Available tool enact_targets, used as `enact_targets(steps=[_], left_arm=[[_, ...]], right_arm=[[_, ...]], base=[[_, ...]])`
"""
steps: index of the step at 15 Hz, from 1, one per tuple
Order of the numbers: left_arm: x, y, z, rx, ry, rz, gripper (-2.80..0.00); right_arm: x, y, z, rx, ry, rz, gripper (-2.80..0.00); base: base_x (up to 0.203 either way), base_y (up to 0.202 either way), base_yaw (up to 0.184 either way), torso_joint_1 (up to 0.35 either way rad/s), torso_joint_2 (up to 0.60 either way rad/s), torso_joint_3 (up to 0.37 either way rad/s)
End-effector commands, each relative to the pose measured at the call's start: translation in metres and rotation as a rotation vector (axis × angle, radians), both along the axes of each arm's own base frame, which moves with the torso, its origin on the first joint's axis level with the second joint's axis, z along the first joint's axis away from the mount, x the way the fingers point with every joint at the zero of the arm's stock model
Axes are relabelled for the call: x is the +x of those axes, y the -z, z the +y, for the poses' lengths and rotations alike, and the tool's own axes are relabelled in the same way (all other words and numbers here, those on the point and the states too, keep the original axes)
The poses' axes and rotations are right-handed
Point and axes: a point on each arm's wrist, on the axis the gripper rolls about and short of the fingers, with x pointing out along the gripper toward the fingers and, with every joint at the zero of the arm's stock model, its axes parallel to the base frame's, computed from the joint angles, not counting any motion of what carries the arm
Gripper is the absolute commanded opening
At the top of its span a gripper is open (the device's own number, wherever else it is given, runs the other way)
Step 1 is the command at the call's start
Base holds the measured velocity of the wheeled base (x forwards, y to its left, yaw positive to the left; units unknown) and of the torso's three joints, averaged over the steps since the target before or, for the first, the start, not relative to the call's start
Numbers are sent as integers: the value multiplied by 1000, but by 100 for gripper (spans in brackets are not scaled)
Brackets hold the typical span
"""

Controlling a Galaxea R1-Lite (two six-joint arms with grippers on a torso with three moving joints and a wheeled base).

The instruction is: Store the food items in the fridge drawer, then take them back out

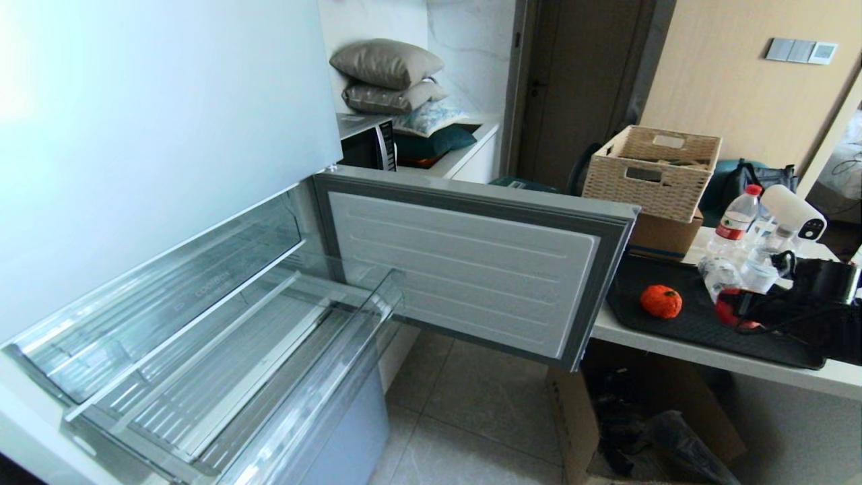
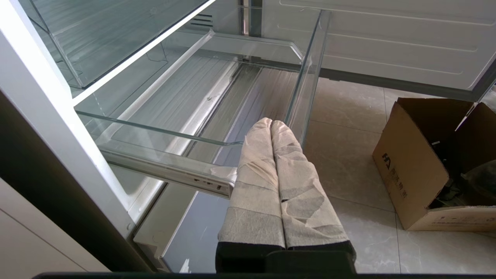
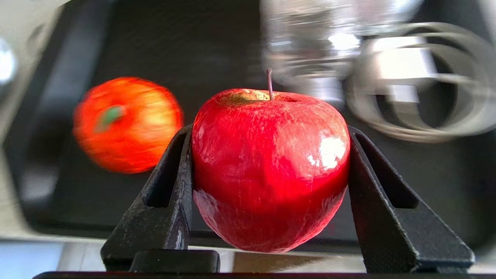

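Note:
My right gripper (image 3: 271, 131) is shut on a shiny red apple (image 3: 271, 170), one black finger on each side of it. It holds the apple over the front part of the black tray (image 1: 693, 330) on the white table, where the gripper (image 1: 747, 306) hides most of the apple (image 1: 726, 311). The orange-red food item (image 1: 660, 301) (image 3: 128, 124) lies on the tray beside it. The shallow clear fridge drawer (image 1: 202, 351) (image 2: 166, 75) stands pulled out with nothing in it. My left gripper (image 2: 271, 123), its fingers wrapped in tape, is shut and parked by the drawers' corner.
The open fridge door (image 1: 465, 263) stands between the drawers and the table. A taller clear drawer (image 1: 323, 377) is pulled out below the shallow one. Water bottles (image 1: 737, 215) stand behind the tray, a wicker basket (image 1: 650, 172) further back. An open cardboard box (image 2: 410, 170) sits on the floor.

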Motion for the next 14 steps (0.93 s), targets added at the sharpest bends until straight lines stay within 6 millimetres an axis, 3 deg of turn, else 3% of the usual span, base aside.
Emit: enact_targets(steps=[1, 3, 14], left_arm=[[0, 0, 0, 0, 0, 3, -280], [0, 0, 0, 0, 0, 3, -280], [0, 0, 0, 0, 0, 2, -280]], right_arm=[[12, 7, 14, 2, -37, -1, -280], [17, 6, 22, 0, -52, -4, -280], [19, 21, 17, 7, -24, 34, -280]], base=[[0, 0, 0, 0, 0, 0], [0, 0, 0, 0, 0, 0], [0, 0, 0, 0, 0, 0]])
